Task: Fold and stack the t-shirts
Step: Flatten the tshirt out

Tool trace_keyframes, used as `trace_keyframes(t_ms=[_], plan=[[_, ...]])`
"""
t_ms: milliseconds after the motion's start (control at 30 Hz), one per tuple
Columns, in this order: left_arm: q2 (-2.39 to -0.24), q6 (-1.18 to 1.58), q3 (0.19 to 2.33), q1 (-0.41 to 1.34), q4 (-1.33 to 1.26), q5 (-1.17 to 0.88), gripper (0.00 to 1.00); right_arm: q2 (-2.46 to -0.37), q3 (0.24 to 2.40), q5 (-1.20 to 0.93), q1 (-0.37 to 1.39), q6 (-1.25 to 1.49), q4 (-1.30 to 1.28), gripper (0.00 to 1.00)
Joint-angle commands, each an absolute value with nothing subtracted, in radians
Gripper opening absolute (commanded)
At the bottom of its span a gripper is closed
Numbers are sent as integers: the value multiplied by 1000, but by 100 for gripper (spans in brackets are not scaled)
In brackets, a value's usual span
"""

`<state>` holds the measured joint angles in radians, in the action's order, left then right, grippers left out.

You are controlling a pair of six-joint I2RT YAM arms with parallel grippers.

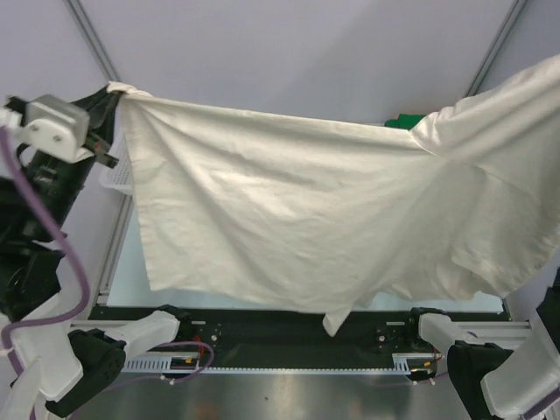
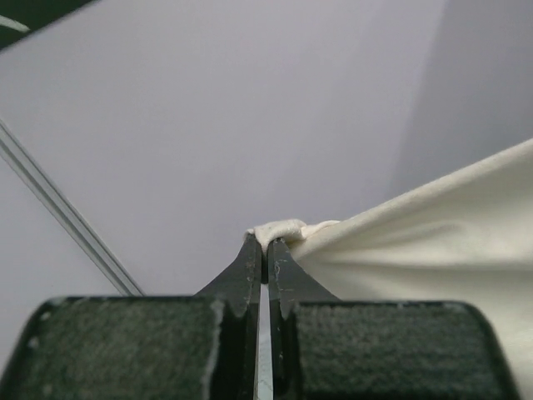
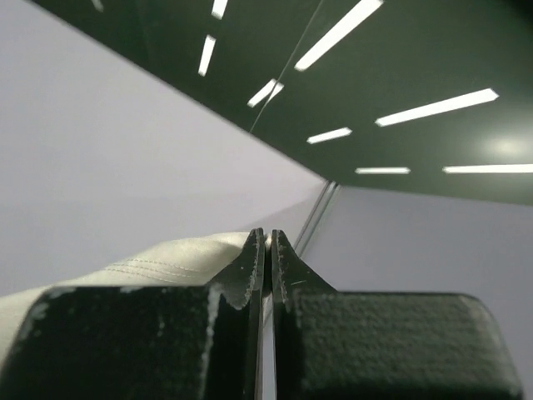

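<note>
Holds cream-white t-shirt [image 1: 297,210] aloft, spread wide across most of the view. Pinches its upper left corner in left claw [image 1: 112,91], with a small bunch of cloth poking past the tips. Hangs in shallow folds, top hem sagging toward the middle, right part rising and running off the right edge. Hides right claw. Shows a sliver of bright green t-shirt [image 1: 402,121] just above the top hem, right of centre. Shows part of white lattice basket [image 1: 118,175] at the cloth's left edge, below left claw. Leaves a pale strip of surface [image 1: 127,262] visible lower left.
</note>
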<state>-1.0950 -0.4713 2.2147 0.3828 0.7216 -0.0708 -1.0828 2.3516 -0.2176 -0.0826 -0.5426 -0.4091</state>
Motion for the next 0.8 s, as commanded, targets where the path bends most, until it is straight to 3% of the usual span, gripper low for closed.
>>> trace_keyframes(t_ms=[0, 133, 400, 600, 767], plan=[[-1160, -512, 2071, 371, 755, -37, 1, -1169, 2182, -241, -91, -534, -341, 0], [-1177, -499, 1796, 371, 759, -38, 0, -1166, 1801, -325, -72, -537, -232, 0], [-1356, -532, 1479, 339, 582, -32, 1, -1291, 1301, -278, 109, -715, -78, 0], [-1715, -529, 1575, 287, 546, -23, 0, -1603, 1359, -256, 69, -599, -63, 0], [-1945, -448, 1773, 239, 598, -18, 0, -1932, 1678, -262, 44, -488, -204, 0]])
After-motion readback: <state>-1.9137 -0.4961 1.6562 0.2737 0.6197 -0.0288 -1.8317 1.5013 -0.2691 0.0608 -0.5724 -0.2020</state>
